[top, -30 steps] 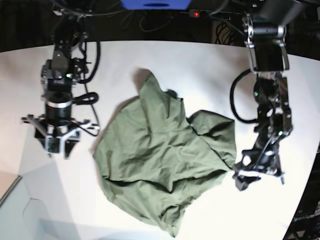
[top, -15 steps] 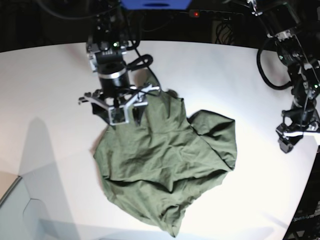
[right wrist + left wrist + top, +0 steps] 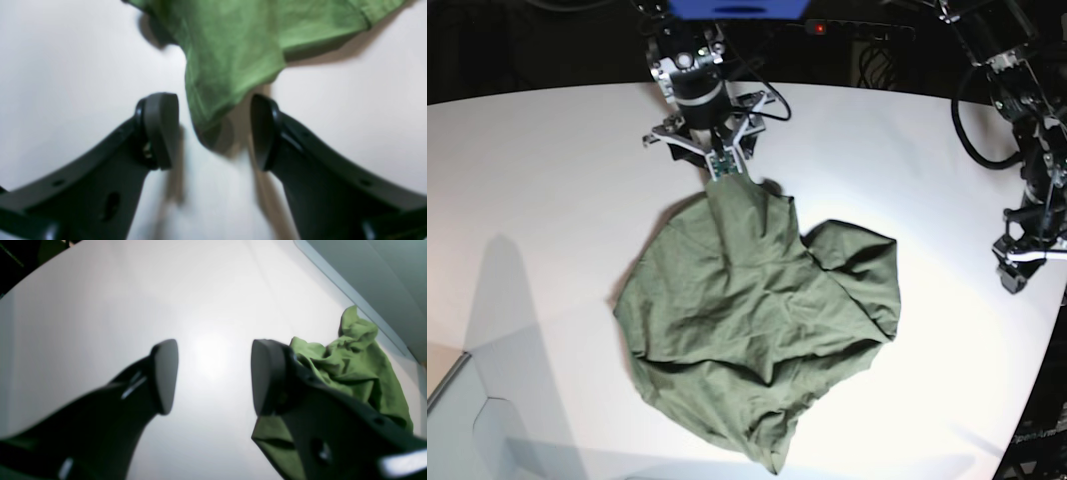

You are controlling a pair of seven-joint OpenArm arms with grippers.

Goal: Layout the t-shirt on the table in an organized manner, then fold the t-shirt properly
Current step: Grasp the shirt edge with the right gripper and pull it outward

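Bright overhead light washed the white table (image 3: 547, 180) and left a glare patch in the left wrist view. Both wrist views were soft and blurred, the right hand (image 3: 213, 130) smeared with streaked shadows. Dark surroundings framed the base view.

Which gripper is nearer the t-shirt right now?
Right. The right gripper straddles a corner of the t-shirt, jaws open; the left gripper hangs off to the side, apart.

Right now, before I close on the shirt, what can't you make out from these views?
- Neck label and collar: not visible in any view; the t-shirt lies crumpled.
- Right tool: blurred; whether its fingers touch the fabric tip is unclear.
- Left tool: its right finger hides part of the shirt; in the base view it is too small to judge.
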